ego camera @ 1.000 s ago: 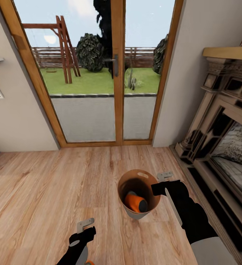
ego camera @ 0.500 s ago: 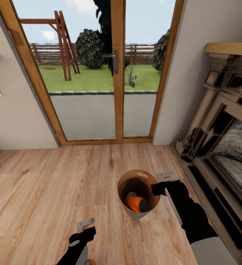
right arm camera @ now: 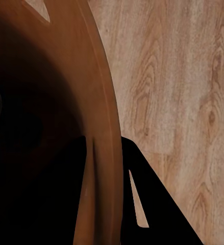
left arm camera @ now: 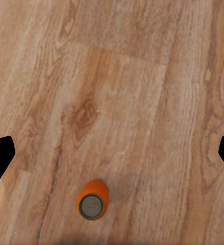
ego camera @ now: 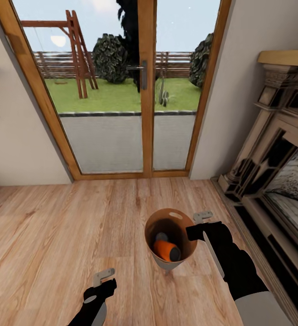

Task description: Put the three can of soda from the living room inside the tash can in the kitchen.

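Room: living room, plank floor (ego camera: pixel 54 226), glass doors (ego camera: pixel 122 90) ahead.
Bin: tash can (ego camera: pixel 190 253) gripped at rim by right hand (ego camera: pixel 199 224), holding two cans (ego camera: pixel 167 250).
Left hand (ego camera: pixel 101 280): released, hovering above third can (left arm camera: pixel 93 200) on floor.
Remaining: binning third can, then hauling to kitchen.

- No text, label, brand, number or sign can be read in any view.
- The can (left arm camera: pixel 93 199) on the floor shows a plain orange side and a grey top with no lettering that can be made out.
- The can (ego camera: pixel 167 250) in the bin (ego camera: pixel 190 248) is likewise plain orange.
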Robot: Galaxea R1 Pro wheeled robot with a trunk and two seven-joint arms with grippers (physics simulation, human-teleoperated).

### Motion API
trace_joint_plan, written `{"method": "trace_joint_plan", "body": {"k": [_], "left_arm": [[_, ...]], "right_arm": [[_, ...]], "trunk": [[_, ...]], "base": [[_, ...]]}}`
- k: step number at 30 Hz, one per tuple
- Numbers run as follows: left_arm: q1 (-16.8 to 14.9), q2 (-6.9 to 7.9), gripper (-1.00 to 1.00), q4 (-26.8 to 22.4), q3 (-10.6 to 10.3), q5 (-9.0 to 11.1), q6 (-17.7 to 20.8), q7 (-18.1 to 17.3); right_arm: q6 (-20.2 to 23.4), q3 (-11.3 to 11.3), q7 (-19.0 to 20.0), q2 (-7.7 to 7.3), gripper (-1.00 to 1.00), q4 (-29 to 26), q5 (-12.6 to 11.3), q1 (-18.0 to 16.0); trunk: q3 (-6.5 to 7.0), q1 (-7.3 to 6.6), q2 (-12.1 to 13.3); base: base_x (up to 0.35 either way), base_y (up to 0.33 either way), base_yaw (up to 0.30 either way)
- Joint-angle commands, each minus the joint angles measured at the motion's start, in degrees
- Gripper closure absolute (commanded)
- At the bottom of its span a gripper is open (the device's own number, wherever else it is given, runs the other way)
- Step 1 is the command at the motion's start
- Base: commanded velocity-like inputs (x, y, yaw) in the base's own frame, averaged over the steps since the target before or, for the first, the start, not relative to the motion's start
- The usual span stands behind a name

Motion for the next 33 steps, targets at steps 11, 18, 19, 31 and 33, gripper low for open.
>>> {"method": "trace_joint_plan", "body": {"k": [11, 18, 19, 31, 33], "left_arm": [[0.00, 0.01, -1.00, 0.00, -0.02, 0.00, 0.00, 0.00], [0.00, 0.00, -1.00, 0.00, -0.02, 0.00, 0.00, 0.00], [0.00, 0.00, -1.00, 0.00, -0.02, 0.00, 0.00, 0.00], [0.00, 0.04, -1.00, 0.05, -0.02, 0.00, 0.00, 0.00], [0.00, 0.04, -1.00, 0.06, 0.00, 0.00, 0.00, 0.00]], "right_arm": [[0.05, 0.01, 0.18, 0.01, 1.00, -0.03, -0.93, -0.02], [0.05, 0.01, 0.18, 0.01, 1.00, -0.02, -0.93, -0.02], [0.06, 0.01, 0.18, 0.01, 1.00, -0.03, -0.93, -0.02], [0.06, 0.04, 0.18, 0.01, 1.00, -0.03, -0.93, -0.02], [0.04, 0.06, 0.18, 0.01, 1.00, -0.04, -0.93, -0.02]], "trunk": [[0.00, 0.00, 0.00], [-1.26, 1.53, -2.81], [-1.44, 1.75, -3.21], [-4.35, 4.39, -8.02], [-4.89, 4.83, -8.83]], "base": [[0.005, 0.001, 0.000], [0.000, 0.000, 0.000], [0.000, 0.000, 0.000], [0.000, 0.000, 0.000], [0.000, 0.000, 0.000]]}}
